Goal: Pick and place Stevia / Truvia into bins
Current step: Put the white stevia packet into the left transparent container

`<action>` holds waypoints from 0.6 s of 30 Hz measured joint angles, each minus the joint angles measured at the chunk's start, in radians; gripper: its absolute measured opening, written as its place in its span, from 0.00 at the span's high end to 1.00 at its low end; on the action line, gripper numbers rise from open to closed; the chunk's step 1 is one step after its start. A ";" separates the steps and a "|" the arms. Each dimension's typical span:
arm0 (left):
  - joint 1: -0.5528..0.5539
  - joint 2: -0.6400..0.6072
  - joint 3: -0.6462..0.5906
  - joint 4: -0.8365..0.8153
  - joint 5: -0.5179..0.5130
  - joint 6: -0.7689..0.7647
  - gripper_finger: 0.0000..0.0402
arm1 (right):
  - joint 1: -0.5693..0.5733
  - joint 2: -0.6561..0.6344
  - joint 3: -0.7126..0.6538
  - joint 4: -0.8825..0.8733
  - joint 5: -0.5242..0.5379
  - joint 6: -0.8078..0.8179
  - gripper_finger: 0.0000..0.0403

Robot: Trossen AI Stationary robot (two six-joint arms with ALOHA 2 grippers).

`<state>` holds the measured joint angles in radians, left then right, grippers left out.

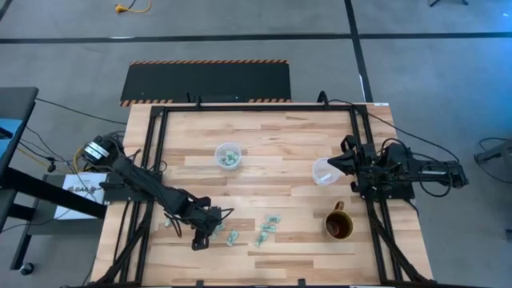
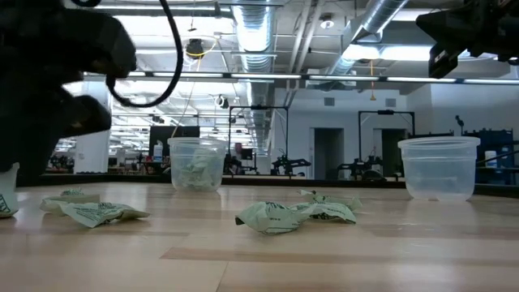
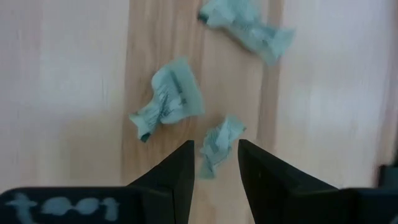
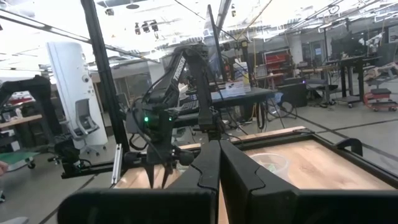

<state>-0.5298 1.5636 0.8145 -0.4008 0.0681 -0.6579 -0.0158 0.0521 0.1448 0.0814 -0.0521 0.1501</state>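
Wooden table [image 1: 264, 152] — scattered sachets [image 1: 268, 228], workshop behind

Both arms are matte black, built of jointed segments with black cables looping along them; the left arm [image 1: 152, 186] bears white lettering on a black link near its base, while the right arm [image 1: 416, 170] is a compact dark cluster of links. The left end effector [image 3: 216, 168] has two broad black fingers tapering to blunt tips, with smeared pale lettering on the body behind them; the right end effector [image 4: 219, 163] has the same angular black fingers; a small green light glows on the left arm's wrist in the right wrist view.
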 joint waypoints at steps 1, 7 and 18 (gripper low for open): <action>-0.003 0.012 0.000 0.000 0.005 0.000 0.72 | 0.000 0.000 0.000 0.000 0.000 0.000 1.00; 0.002 0.062 0.000 0.024 0.111 -0.008 0.72 | 0.000 0.000 0.000 -0.008 0.000 0.000 1.00; 0.003 0.062 0.001 0.053 0.094 0.026 0.83 | 0.000 0.000 -0.001 -0.030 0.000 0.000 1.00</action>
<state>-0.5266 1.6253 0.8150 -0.3481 0.1618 -0.6315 -0.0154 0.0521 0.1440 0.0517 -0.0521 0.1501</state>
